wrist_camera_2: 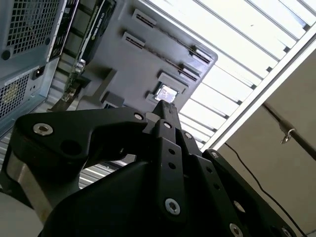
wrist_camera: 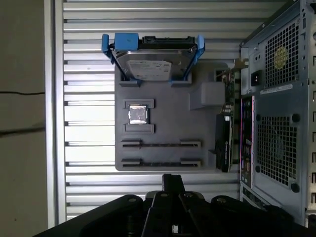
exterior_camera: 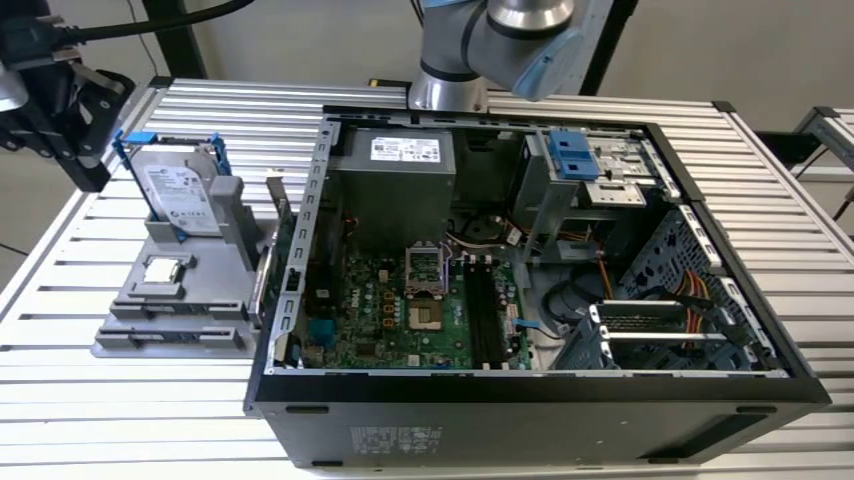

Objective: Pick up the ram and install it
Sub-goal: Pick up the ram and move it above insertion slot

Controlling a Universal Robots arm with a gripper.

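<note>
**Hovering clenched and empty, above the tray that holds the ram**

Looking through the first wrist view, I see my claw (wrist_camera: 173,181) with its fingers pressed together and nothing between them. It hangs high over the end of the grey plastic tray (wrist_camera: 168,113) and clear of it.

The ram (wrist_camera: 160,162) stands on edge in the tray's long holder nearest the claw. From here it is a thin dark line between two grey end blocks. A second line like it sits in the holder just beyond.

Further along the tray lies a square silver processor (wrist_camera: 138,114) in its recess. Past it a hard drive (wrist_camera: 153,61) with a white label stands in a blue bracket (wrist_camera: 126,39).

In the exterior view the open computer case (exterior_camera: 534,385) lies beside the tray. Its green motherboard (exterior_camera: 387,310) carries long black slots (exterior_camera: 481,315), and the grey power supply (exterior_camera: 394,185) bears a white label.
</note>
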